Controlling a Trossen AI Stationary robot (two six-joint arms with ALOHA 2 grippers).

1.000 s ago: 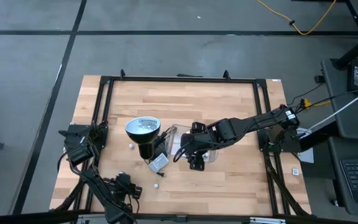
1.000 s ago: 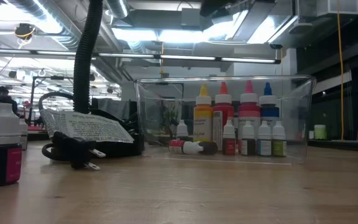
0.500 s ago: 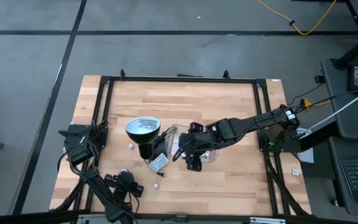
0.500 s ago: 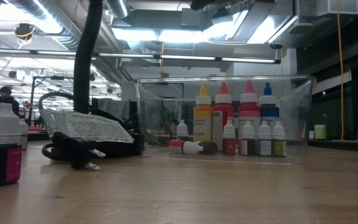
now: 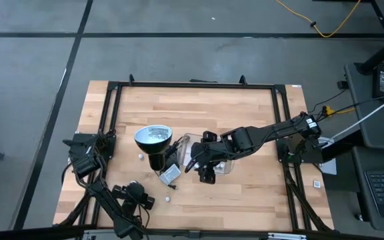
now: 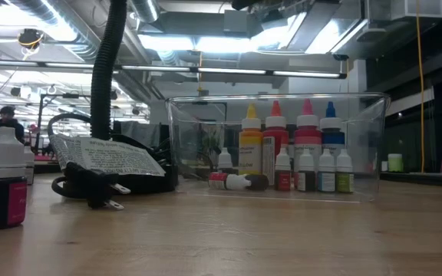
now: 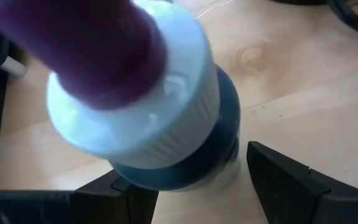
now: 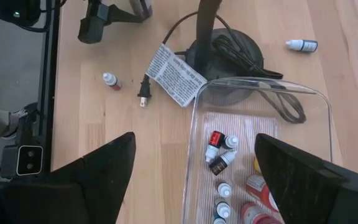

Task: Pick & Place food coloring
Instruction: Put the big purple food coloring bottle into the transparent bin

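My left gripper is near the table's front left corner. It is part open around a food coloring bottle with a white ribbed cap and a dark blue body. My right gripper hangs open above the clear tray. Several food coloring bottles stand or lie in the tray. Another bottle, white-capped with a magenta label, stands upright on the table. One more bottle lies on its side by the lamp's base. My left gripper has the bottle's dark body, just below the white cap, between its two fingers. One finger lies against the body. The other finger stands close beside it, and whether it touches does not show. The cap end points up toward the wrist.
A black lamp with a round silvery head stands left of the tray. Its cord, plug and paper tag lie on the wood in front of it. A black frame runs around the table's edges.
My left gripper has turned a little in place near the front left corner, still part open around its bottle. My right gripper has tipped up slightly above the tray. In the low view its dark tip has gone out past the top edge.
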